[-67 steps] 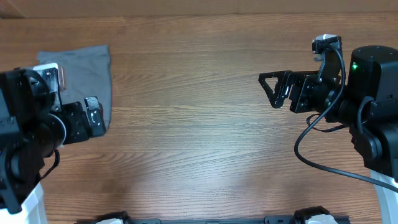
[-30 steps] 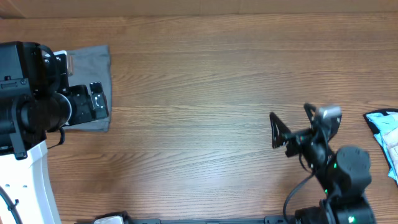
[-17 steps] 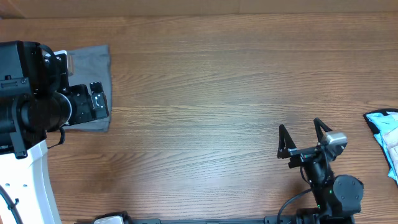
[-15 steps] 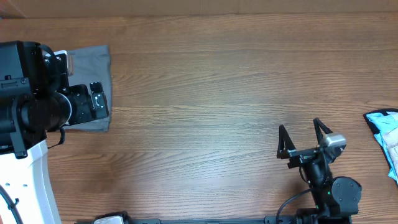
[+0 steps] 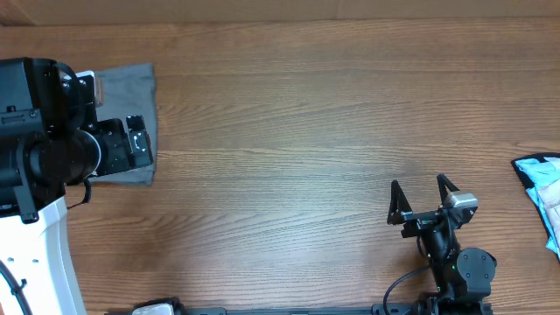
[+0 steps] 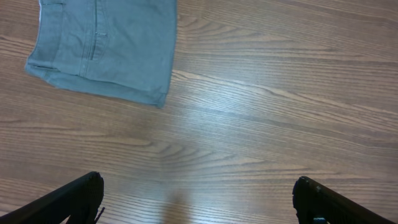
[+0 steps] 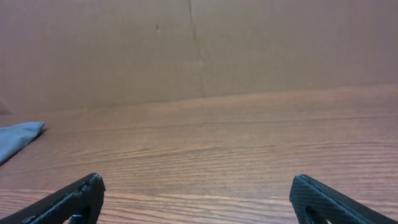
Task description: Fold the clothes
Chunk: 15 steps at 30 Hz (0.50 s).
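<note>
Far left: grey shorts (image 6: 106, 46), folded compact, seams showing.

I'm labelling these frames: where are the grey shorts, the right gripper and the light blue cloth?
grey shorts (image 6: 106, 46): left wrist view, middle of the folded fabric.
right gripper (image 5: 416, 182): overhead view, midway between its open fingertips.
light blue cloth (image 5: 541, 179): overhead view, the part visible at the frame's edge.

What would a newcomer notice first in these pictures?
The grey shorts, folded into a neat block at the far left of the table, partly hidden by the left arm. Next, the right gripper near the front edge, wide open and empty, and a pale blue cloth at the right edge.
</note>
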Tool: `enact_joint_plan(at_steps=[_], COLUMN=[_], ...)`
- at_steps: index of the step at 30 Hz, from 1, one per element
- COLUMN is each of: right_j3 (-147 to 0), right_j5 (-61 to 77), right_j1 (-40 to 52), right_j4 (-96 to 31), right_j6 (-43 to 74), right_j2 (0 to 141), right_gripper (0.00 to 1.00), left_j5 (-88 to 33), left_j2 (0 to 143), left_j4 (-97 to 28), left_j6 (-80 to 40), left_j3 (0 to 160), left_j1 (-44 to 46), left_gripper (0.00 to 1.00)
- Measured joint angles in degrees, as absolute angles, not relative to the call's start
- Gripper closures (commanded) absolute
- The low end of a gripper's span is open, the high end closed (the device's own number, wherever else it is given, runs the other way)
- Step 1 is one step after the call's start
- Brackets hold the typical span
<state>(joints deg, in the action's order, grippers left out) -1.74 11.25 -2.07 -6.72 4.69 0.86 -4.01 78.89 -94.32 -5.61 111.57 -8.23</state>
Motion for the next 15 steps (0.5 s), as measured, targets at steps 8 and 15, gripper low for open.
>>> enact_joint_plan(at_steps=[8,15], right_j3=[-1.67,-1.67], right_j5=[11.60,11.60], right_j1=[-2.15,-2.15], right_j4=[-6.37,-6.37], right_j6=[4.67,4.69], right_j2=[0.84,0.84], right_gripper=[0.00,0.00], left_j5=[-4.01,-4.01], left_j2=[78.89,78.87], left_j4=[-94.32,-94.32], left_j6=[-5.61,-5.61], left_j3=[111.55,111.57], left_j1=[-8.23,-8.23], left_gripper=[0.00,0.00])
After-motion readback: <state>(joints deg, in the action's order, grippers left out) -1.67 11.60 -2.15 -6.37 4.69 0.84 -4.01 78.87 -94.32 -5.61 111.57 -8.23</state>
